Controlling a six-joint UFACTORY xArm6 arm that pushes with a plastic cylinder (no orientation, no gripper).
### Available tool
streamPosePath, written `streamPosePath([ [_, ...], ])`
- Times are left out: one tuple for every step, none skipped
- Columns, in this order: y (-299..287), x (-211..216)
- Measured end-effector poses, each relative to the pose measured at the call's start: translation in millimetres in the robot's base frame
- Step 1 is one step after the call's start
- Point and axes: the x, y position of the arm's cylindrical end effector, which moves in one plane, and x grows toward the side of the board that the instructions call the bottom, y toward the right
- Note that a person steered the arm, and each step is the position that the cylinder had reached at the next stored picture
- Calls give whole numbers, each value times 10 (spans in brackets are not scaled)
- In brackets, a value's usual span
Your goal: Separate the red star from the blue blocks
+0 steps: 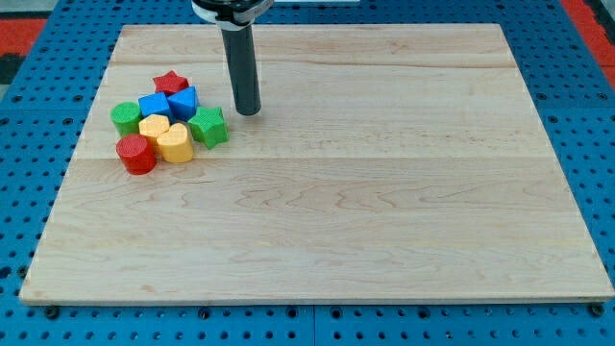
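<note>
The red star [171, 83] lies at the top of a tight cluster at the view's upper left. It touches two blue blocks, a blue cube [154, 106] and a blue wedge-like block [183, 102], just below it. My tip [249, 111] rests on the board to the right of the cluster, a short gap right of the blue wedge-like block and above right of the green star [209, 127].
The cluster also holds a green cylinder [125, 117], a yellow block [154, 126], a yellow heart-like block [175, 142] and a red cylinder [136, 154]. The wooden board [384, 192] lies on a blue pegboard surface [19, 192].
</note>
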Motion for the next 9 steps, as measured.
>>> streamPosePath([
  [0, -42],
  [-5, -56],
  [213, -363],
  [-211, -943],
  [-900, -1007],
  [-1744, -735],
  [-1797, -124],
  [-1357, -83],
  [-428, -315],
])
